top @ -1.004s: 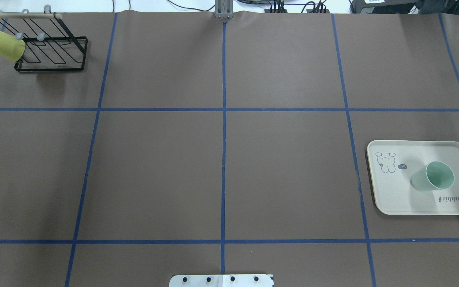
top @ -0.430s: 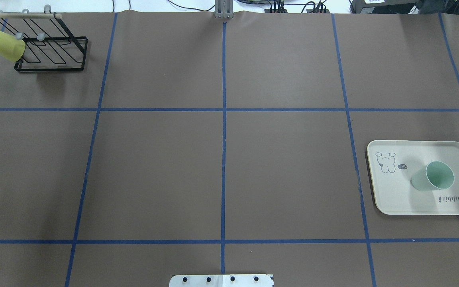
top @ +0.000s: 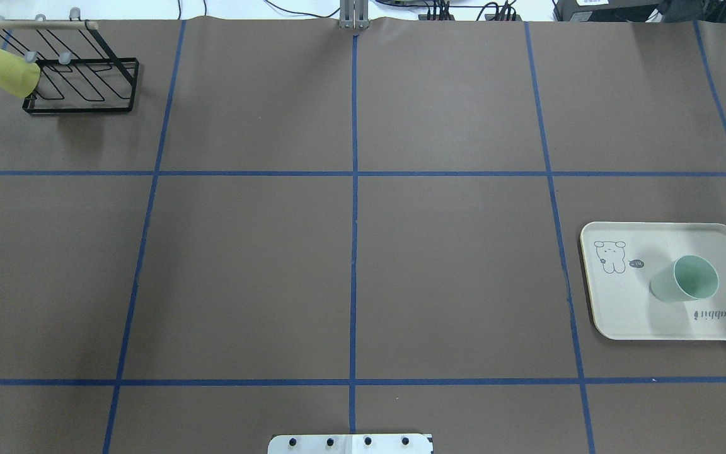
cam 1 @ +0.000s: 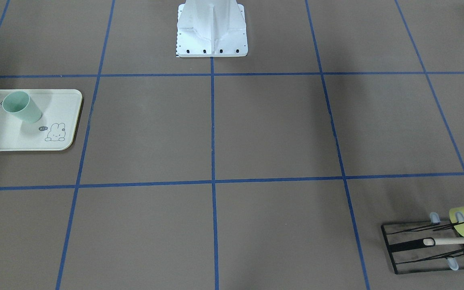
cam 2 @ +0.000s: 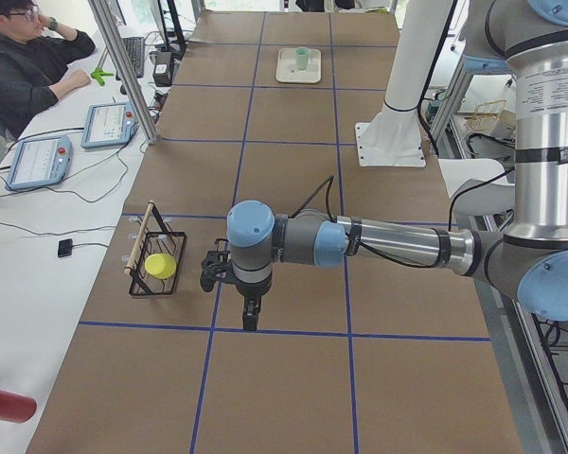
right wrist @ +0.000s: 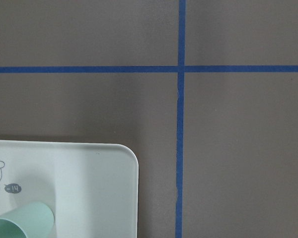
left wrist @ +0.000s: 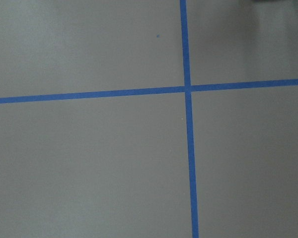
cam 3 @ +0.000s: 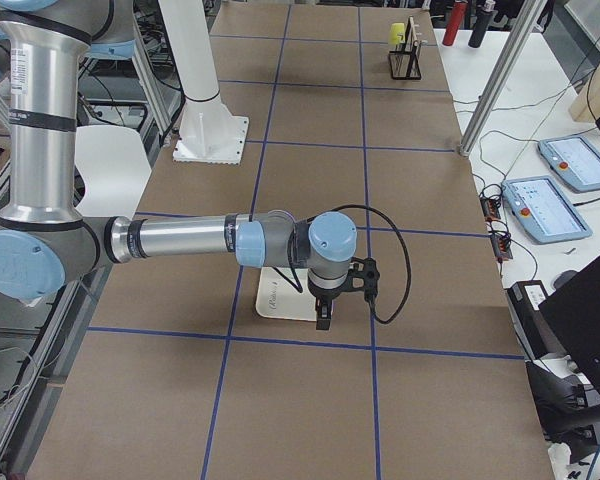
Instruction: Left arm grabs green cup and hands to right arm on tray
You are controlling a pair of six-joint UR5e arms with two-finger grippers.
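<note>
Tray: the cream tray [top: 628, 315] lies flat at about 4 o'clock on the table [top: 243, 271] in the overhead view; its left rim runs just beside a blue tape line.
In the tray: the green cup [top: 684, 279] stands upright, mouth up, a touch toward 3 o'clock of the tray's middle; the bunny drawing sits at its 10 o'clock and the "Rabbit" script at its 5 o'clock.
Rack: the black wire rack [top: 79, 82] stands in the 10 o'clock corner; a yellow-green cup [top: 4, 70] hangs tilted on its left end.
Right gripper [cam 3: 323, 322]: points down near a corner of the tray, apart from the cup; I cannot tell how its jaws stand.
Left gripper [cam 2: 251, 322]: points down over a tape crossing, near the rack but not touching it; its jaws, likewise, I cannot tell.
Room: a broad stretch of brown table lies between rack and tray, well apart; the robot's base plate [top: 350, 443] sits at 6 o'clock.
</note>
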